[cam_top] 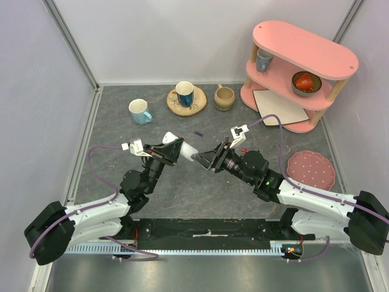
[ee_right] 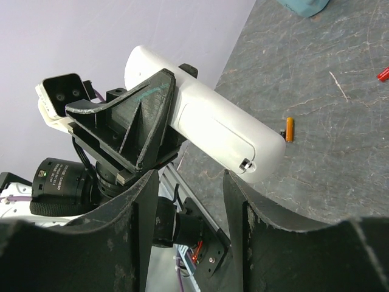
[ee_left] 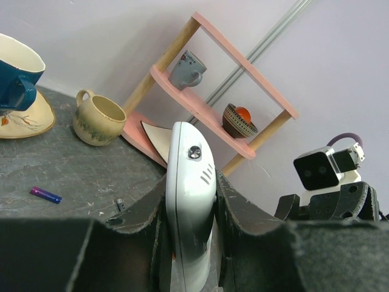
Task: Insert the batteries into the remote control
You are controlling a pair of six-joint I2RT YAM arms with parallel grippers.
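My left gripper (cam_top: 169, 149) (ee_left: 191, 194) is shut on the white remote control (cam_top: 188, 148) (ee_left: 190, 182) and holds it edge-up above the table. In the right wrist view the remote (ee_right: 213, 125) shows its smooth back with the cover latch near the end. My right gripper (cam_top: 205, 158) (ee_right: 189, 204) is open and empty, its fingertips just below that end, not touching. A blue-purple battery (cam_top: 198, 132) (ee_left: 46, 194) lies on the table behind the grippers. A dark grey battery (ee_left: 120, 205) lies close to the left finger. A red battery (ee_right: 383, 74) and a small orange cylinder (ee_right: 290, 129) lie on the table.
A light blue mug (cam_top: 140, 111), a dark blue cup on a saucer (cam_top: 185, 95) and a beige mug (cam_top: 224, 97) stand at the back. A pink shelf (cam_top: 298, 73) with a mug and a bowl stands back right. A pink spotted plate (cam_top: 310, 170) lies at the right.
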